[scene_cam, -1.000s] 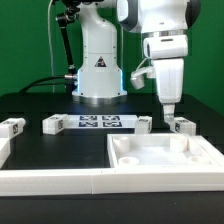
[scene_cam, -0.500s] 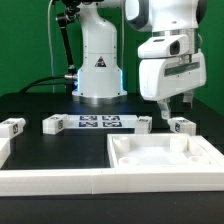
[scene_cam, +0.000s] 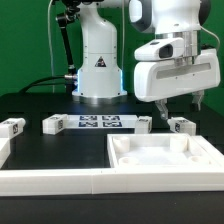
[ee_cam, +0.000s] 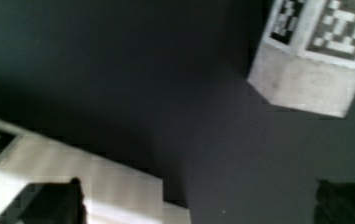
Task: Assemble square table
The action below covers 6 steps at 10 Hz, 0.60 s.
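Franka Panda arm at an early stage of building the square table: its gripper (scene_cam: 180, 104) hangs above the black table (scene_cam: 60, 148). In the wrist view, its dark fingers (ee_cam: 49, 203) are spread wide, with mostly bare tabletop between them and nothing held. The white square slab (scene_cam: 165, 158) lies rim-up at the front, on the exterior view's right. None of the legs appears to be fitted. All four lie loose in a row behind it: the far-left leg (scene_cam: 11, 127), the second leg (scene_cam: 53, 124) and third leg (scene_cam: 146, 123) flanking the marker board (scene_cam: 98, 123), and the nearest leg (scene_cam: 182, 125) just under the gripper. Every leg, it seems, has yet to be picked up and attached.
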Motion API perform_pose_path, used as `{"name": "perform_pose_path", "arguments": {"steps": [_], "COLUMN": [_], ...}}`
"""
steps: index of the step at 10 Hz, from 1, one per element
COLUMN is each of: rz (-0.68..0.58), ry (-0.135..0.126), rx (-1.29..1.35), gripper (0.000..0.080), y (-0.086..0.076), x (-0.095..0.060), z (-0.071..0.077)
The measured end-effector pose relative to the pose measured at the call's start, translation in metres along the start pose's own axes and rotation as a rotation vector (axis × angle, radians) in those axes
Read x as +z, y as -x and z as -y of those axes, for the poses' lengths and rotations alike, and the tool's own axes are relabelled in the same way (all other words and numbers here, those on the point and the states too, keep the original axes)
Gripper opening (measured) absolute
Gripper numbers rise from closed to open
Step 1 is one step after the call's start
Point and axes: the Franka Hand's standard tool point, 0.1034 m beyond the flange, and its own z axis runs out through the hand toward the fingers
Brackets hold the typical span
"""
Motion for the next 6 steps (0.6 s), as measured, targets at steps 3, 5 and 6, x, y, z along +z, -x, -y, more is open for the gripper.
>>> {"name": "perform_pose_path", "arguments": {"steps": [3, 5, 6], "rz": [-0.002, -0.007, -0.006], "ry": [-0.004, -0.008, -0.008], "rx": [0.105, 0.046, 0.043], "gripper": [0.0649, 0.0649, 0.0649], "y": [0.003, 0.002, 0.003], "x": [0.007, 0.01, 0.01], "z": [0.029, 0.025, 0.025]}}
